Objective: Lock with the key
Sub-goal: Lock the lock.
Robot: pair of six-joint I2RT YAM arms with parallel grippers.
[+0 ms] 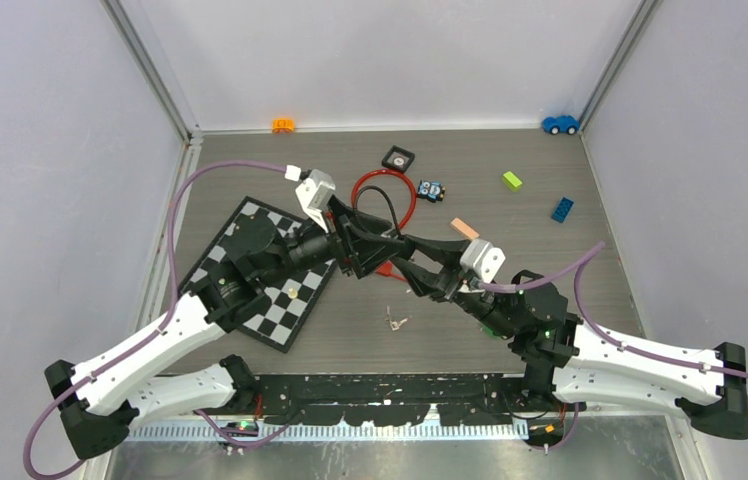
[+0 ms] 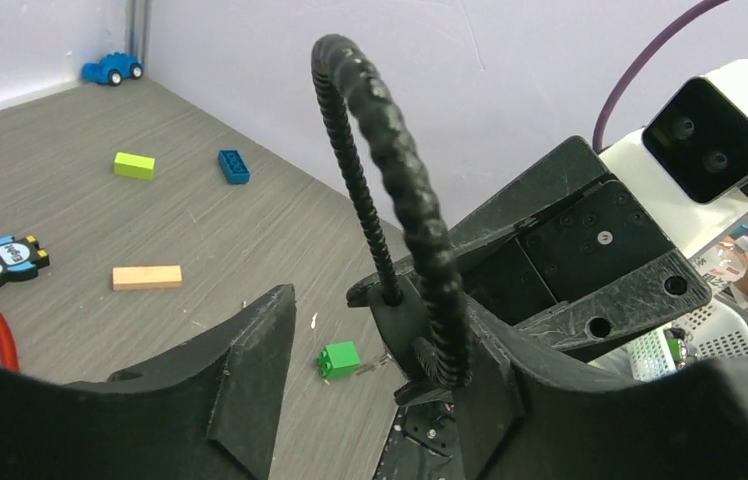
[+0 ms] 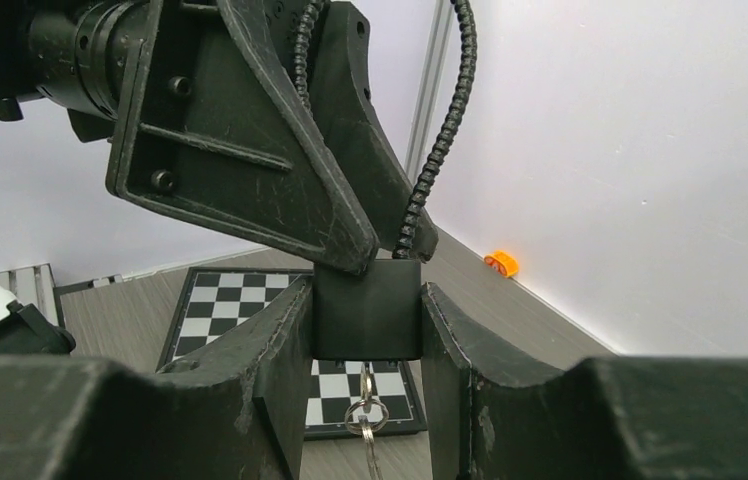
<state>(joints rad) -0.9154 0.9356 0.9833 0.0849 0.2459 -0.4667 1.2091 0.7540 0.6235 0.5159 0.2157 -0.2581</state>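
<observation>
The right gripper (image 3: 367, 335) clamps a smooth, boxy black padlock (image 3: 367, 300), a metal key (image 3: 365, 415) dangling beneath. Just above, the left gripper (image 2: 380, 375) stands parted, the ribbed cable shackle (image 2: 390, 170) between its jaws.

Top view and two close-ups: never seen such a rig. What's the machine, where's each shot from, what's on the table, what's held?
Two robot arms are bolted at the table's near edge: left arm, right arm. The top view looks down from above and behind them. Each close-up comes from a camera on one wrist, looking along that arm's tool. The right tool is clamped on a black lock body, a key hanging under it and a black ribbed cable arching up. The left tool stands open with that cable between its fingers. On the table: a chessboard, a red loop, a blue toy car, a green brick, a blue brick.
</observation>
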